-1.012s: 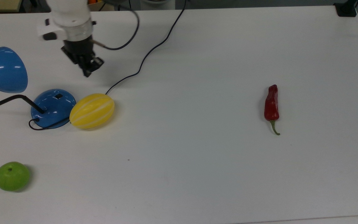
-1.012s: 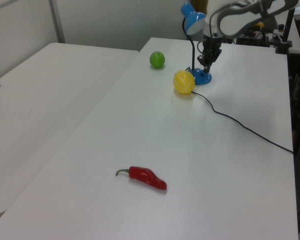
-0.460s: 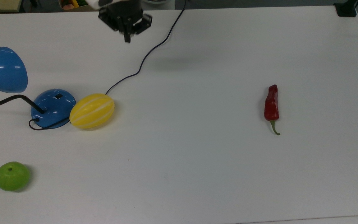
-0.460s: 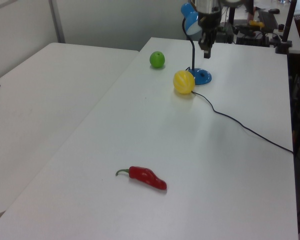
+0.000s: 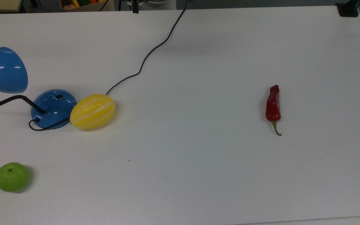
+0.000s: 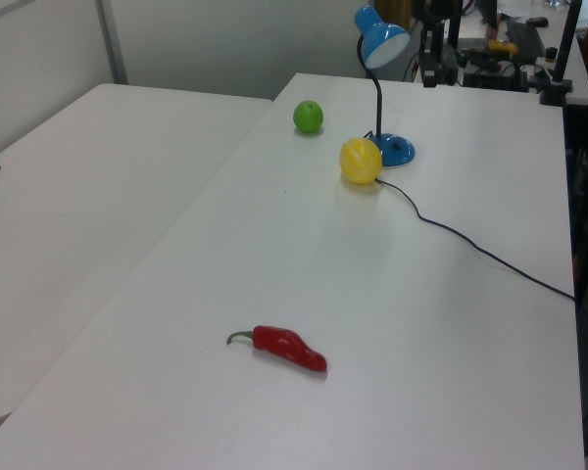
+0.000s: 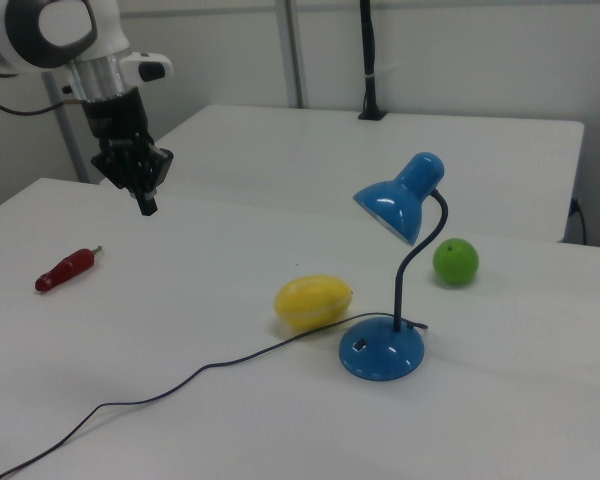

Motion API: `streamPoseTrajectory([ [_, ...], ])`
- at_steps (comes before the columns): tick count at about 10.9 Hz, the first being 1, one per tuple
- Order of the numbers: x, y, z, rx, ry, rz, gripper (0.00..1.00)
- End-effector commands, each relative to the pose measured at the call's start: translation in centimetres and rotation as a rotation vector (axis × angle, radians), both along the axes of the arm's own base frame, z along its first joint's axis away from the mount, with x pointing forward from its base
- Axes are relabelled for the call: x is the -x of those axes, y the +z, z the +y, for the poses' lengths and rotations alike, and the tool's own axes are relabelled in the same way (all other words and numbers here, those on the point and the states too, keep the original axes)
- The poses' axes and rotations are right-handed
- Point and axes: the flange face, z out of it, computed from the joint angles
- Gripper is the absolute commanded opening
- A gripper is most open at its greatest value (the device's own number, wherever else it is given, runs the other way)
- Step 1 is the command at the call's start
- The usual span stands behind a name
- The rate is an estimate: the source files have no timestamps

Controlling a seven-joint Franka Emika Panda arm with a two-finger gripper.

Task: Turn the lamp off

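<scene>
In the right view, the lamp (image 7: 395, 270) stands lower right of centre on the tabletop (image 7: 210, 400), melon (image 7: 312, 302) beside its base. Farther back, upper left, the hand (image 7: 145, 196) hangs raised, fingers together, holding nothing. Judged step: clear of the switch (image 7: 359, 346); next, verify the lamp is off.

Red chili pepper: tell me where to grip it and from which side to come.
Grip the red chili pepper across its thick body, not the thin green stem. It lies flat on the table, long axis running up and down the top view, so descending from above with the fingers closing across its narrow width probably suits best. Open table surrounds it.
</scene>
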Motion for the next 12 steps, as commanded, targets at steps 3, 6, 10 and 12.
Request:
streamPoseTrajectory([
  [3,1.0,1.4,-1.0,-0.021,-0.01,-0.003,1.0],
  [6,0.9,1.6,-1.2,-0.04,-0.016,-0.012,1.0],
  [10,0.6,3.1,-1.7,-0.08,-0.06,-0.038,1.0],
  [12,0.6,3.0,-1.7,-0.08,-0.075,-0.036,1.0],
])
